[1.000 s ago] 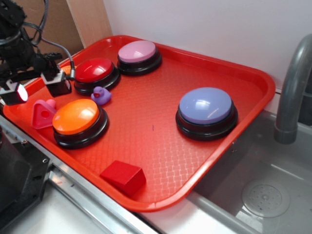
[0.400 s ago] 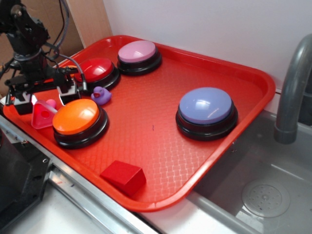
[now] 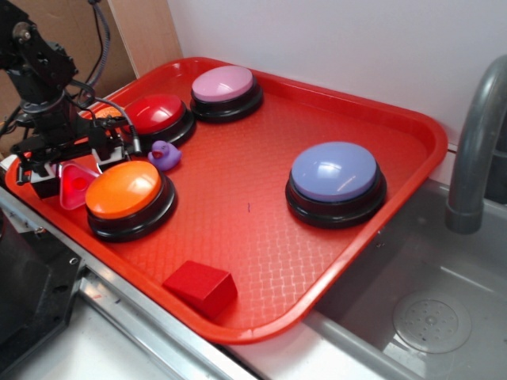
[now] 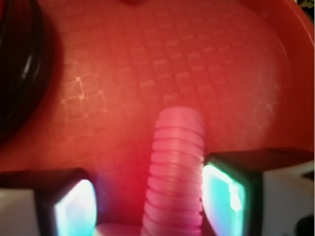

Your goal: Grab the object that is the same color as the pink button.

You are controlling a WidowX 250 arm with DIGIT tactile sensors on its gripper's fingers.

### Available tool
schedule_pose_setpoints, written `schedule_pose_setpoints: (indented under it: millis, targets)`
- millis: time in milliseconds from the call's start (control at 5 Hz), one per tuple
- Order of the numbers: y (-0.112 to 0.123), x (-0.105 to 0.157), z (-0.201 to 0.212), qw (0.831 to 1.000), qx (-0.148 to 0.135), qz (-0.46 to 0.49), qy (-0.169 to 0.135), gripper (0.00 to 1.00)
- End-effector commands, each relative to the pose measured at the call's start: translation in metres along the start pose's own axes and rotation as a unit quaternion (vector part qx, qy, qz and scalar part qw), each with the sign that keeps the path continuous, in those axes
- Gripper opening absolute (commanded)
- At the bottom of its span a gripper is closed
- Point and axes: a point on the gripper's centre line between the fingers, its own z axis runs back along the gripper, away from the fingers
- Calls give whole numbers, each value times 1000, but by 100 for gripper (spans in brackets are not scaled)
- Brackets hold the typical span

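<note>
The pink triangular block (image 3: 78, 183) with a round hole lies at the tray's left edge, just left of the orange button (image 3: 127, 188). My gripper (image 3: 77, 168) is low over it and open, one finger on each side. In the wrist view the block's ribbed pink shaft (image 4: 174, 172) stands between the two lit pads (image 4: 224, 196), close to the right pad and apart from the left one. The pink button (image 3: 224, 83) sits at the tray's back, apart from the gripper.
All of this lies on a red tray (image 3: 380, 229). It also holds a red button (image 3: 154, 113), a purple duck (image 3: 162, 154), a lavender-blue button (image 3: 334, 172) and a red wedge block (image 3: 200, 286). A grey faucet (image 3: 475, 150) and sink (image 3: 428, 317) are at the right.
My gripper has moved down at the tray's left edge. Its fingers now straddle the pink block, which has shifted slightly to the right.
</note>
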Motion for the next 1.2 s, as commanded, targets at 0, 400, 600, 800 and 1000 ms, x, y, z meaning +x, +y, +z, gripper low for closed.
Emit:
schedule_pose_setpoints:
  millis: [0, 400, 600, 800, 1000]
  targets:
    - [7, -2, 5, 1000, -25, 2, -17, 0]
    - [-5, 9, 26, 997, -8, -59, -43, 0]
    - [-27, 12, 68, 989, 11, -141, -51, 0]
    - [-58, 10, 112, 971, -14, -239, -7, 0]
    - [-97, 0, 140, 949, -30, -311, 35, 0]
